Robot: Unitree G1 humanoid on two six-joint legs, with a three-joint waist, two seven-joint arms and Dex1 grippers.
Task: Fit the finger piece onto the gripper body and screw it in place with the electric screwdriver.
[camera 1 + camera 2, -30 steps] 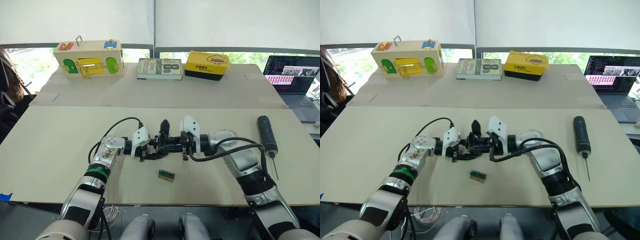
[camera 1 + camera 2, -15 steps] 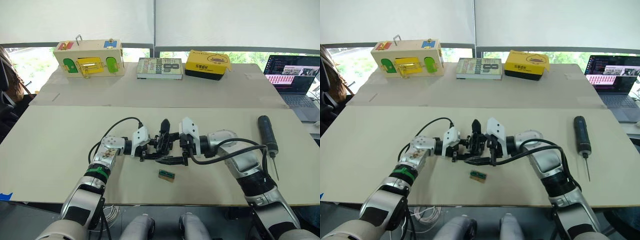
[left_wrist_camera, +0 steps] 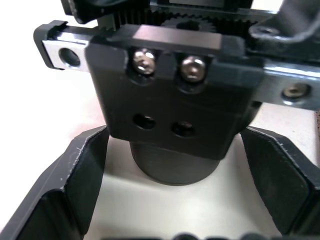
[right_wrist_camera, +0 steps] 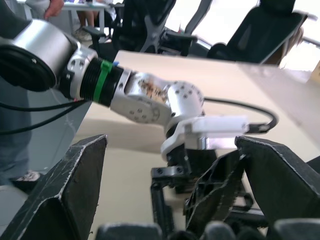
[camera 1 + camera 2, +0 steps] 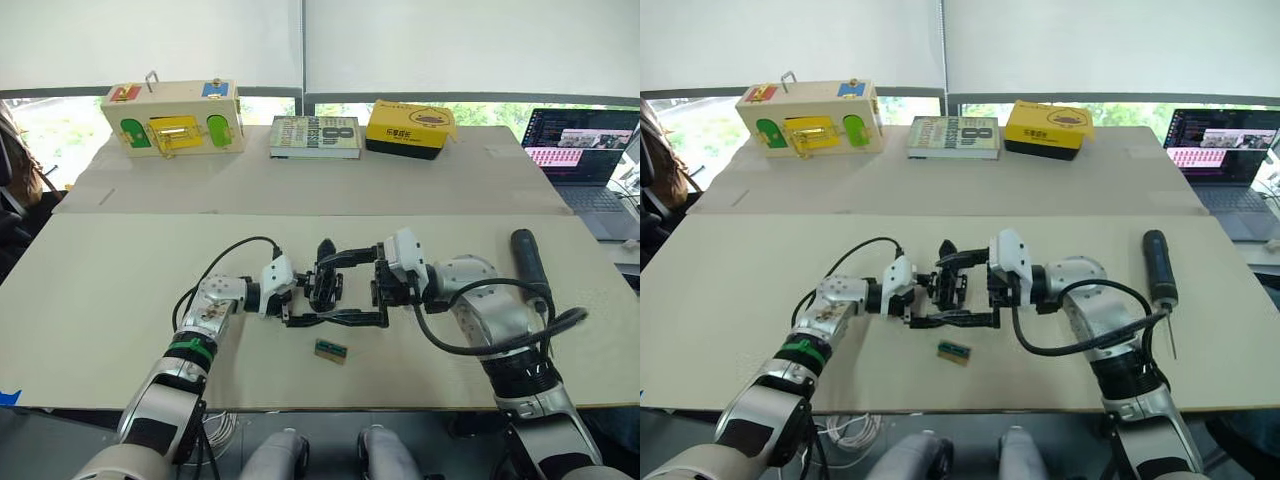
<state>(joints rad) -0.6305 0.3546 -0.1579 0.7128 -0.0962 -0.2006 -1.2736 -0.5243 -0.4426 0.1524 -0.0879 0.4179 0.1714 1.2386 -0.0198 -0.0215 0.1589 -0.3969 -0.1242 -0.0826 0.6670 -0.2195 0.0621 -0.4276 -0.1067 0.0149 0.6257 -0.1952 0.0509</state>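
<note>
The gripper body (image 5: 325, 288) is sitting near the middle of the table (image 5: 120, 300), and everything else is being placed from it. The left gripper (image 3: 174, 150) is reaching in from the body's left side and is grasping it. In the left wrist view its two black fingers (image 3: 75, 180) are pressing against the lower corners of the body's block, with the rounded base hanging between them.

The right gripper (image 4: 170, 145) is coming in from the body's right side with its fingers spread wide and released. One finger is passing over the far side of the body and the other along its near side, so the body is lying between them. Whether either finger is touching it cannot be told.

A small black pointed blade, which looks like the finger piece (image 5: 326, 248), is standing upright on the far side of the body's top. How it is seated there is too small to make out.

The electric screwdriver (image 5: 1155, 265) is lying flat on the table well to the right of the body, beyond the right arm, with its thin bit pointing toward the near edge. Nothing is holding it.

A small green-and-tan block (image 5: 332, 350) is lying just on the near side of the body. Far behind the body, a wooden latch box (image 5: 170, 118), a book (image 5: 315, 136) and a yellow box (image 5: 410, 128) are standing in a row. A laptop (image 5: 580, 150) is sitting open at the far right.
</note>
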